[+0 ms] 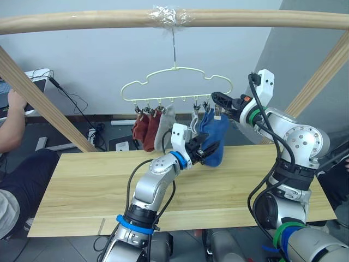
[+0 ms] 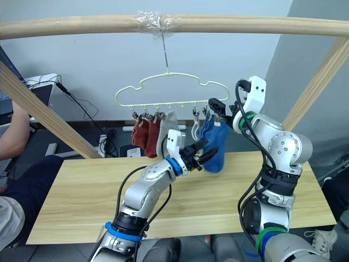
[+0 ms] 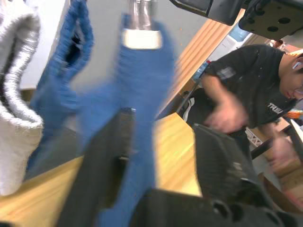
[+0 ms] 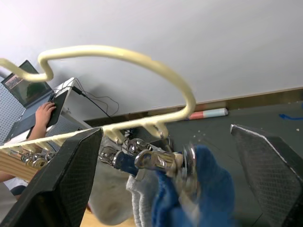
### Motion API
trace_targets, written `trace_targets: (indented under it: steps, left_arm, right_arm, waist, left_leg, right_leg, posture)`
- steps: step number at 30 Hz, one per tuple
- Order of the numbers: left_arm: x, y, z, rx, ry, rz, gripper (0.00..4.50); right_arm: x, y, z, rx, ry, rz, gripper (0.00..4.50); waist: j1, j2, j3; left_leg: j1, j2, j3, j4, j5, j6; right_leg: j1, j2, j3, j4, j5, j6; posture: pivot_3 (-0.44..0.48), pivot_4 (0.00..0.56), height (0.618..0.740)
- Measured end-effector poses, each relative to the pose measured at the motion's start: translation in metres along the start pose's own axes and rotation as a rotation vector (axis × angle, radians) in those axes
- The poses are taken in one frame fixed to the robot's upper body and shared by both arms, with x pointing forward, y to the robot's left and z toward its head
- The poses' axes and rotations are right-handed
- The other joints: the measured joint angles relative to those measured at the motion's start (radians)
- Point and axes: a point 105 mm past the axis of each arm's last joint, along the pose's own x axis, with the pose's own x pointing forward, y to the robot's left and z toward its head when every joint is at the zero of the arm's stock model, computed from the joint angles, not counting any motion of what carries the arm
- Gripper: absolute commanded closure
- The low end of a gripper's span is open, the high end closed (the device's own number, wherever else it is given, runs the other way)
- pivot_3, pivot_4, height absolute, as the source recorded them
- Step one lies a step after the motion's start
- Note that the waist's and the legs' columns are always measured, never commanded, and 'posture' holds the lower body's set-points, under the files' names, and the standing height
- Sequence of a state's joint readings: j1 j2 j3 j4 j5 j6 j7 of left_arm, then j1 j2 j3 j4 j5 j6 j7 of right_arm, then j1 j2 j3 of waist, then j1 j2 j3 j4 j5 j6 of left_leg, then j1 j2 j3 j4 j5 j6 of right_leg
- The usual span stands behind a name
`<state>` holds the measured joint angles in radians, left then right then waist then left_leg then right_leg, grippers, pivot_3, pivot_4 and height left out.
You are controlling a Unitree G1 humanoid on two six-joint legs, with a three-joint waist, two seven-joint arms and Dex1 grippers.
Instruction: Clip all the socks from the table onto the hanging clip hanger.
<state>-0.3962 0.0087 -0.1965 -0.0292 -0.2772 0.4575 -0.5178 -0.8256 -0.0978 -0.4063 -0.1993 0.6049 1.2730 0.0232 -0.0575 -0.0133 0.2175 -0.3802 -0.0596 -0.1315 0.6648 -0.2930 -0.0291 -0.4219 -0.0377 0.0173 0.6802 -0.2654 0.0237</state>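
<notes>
I see the clip hanger [image 1: 175,84] hooked on the wooden beam [image 1: 109,19] above the table [image 1: 82,180], its bar running left-right. Socks hang off its clips, long axes pointing down: 2 rust red socks [image 1: 145,130] at the left end, then a light grey sock [image 1: 164,126], another light grey sock [image 1: 194,124], and 2 blue ones at the right end. The table's top has no socks on it.

My left gripper [image 1: 206,150] is up at the lower part of the outer blue sock [image 1: 215,139]. In the left wrist view its fingers [image 3: 106,161] are spread, with the sock's fabric lying against 1 finger; I can't tell if it's gripped. The other blue sock [image 3: 64,90] hangs just beside, its open cuff up.

My right gripper [image 1: 218,101] is at the hanger's right end; in the right wrist view its jaws are wide apart on either side of the metal clips [image 4: 163,161] holding blue fabric.

A person [image 3: 246,94] sits to the left of the table.
</notes>
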Motion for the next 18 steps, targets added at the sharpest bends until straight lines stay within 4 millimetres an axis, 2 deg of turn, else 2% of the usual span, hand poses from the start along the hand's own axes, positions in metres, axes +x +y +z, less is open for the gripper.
trace_targets:
  steps: [3, 11, 13, 14, 18]
  left_arm:
    - [-0.002, 0.002, -0.006, -0.013, 0.031, 0.0, 0.1]
    - [-0.013, 0.008, -0.014, -0.015, 0.076, 0.003, 0.04]
    - [-0.026, 0.012, -0.015, 0.02, 0.093, -0.001, 0.04]
    - [-0.038, 0.018, -0.017, 0.054, 0.114, 0.008, 0.04]
    - [-0.088, 0.064, -0.021, 0.144, 0.203, 0.158, 0.04]
  right_arm:
    - [0.0, -0.002, -0.004, 0.004, 0.007, -0.003, 0.0]
    - [-0.002, -0.004, -0.004, -0.012, -0.003, -0.013, 0.0]
    - [-0.005, -0.006, -0.006, -0.044, 0.002, -0.011, 0.0]
    - [-0.009, -0.01, -0.008, -0.08, 0.008, -0.014, 0.0]
    - [-0.027, -0.037, -0.012, -0.159, 0.019, -0.054, 0.0]
  waist:
    - [-0.001, 0.0, 0.0]
    - [-0.001, 0.0, 0.0]
    - [-0.003, 0.0, 0.0]
    - [-0.003, 0.0, 0.0]
    - [-0.001, 0.0, 0.0]
  left_leg:
    - [0.0, 0.0, 0.0, 0.0, 0.0, 0.0]
    - [0.0, 0.0, 0.0, 0.0, 0.0, -0.001]
    - [0.0, 0.001, 0.0, -0.001, 0.001, -0.001]
    - [0.0, 0.001, 0.0, -0.001, 0.001, -0.001]
    - [0.0, 0.0, 0.0, -0.001, 0.0, 0.0]
  right_leg:
    - [0.0, 0.0, 0.0, 0.0, 0.0, 0.0]
    - [0.0, 0.0, 0.0, 0.0, 0.0, 0.0]
    - [-0.001, 0.0, 0.0, 0.0, 0.0, 0.0]
    - [-0.001, 0.001, 0.0, 0.0, 0.0, 0.0]
    - [0.0, 0.0, 0.0, -0.001, 0.0, 0.0]
  posture:
    - [-0.099, 0.188, 0.74]
    - [-0.093, 0.191, 0.74]
    - [-0.087, 0.195, 0.74]
    - [-0.087, 0.195, 0.74]
    - [-0.068, 0.203, 0.74]
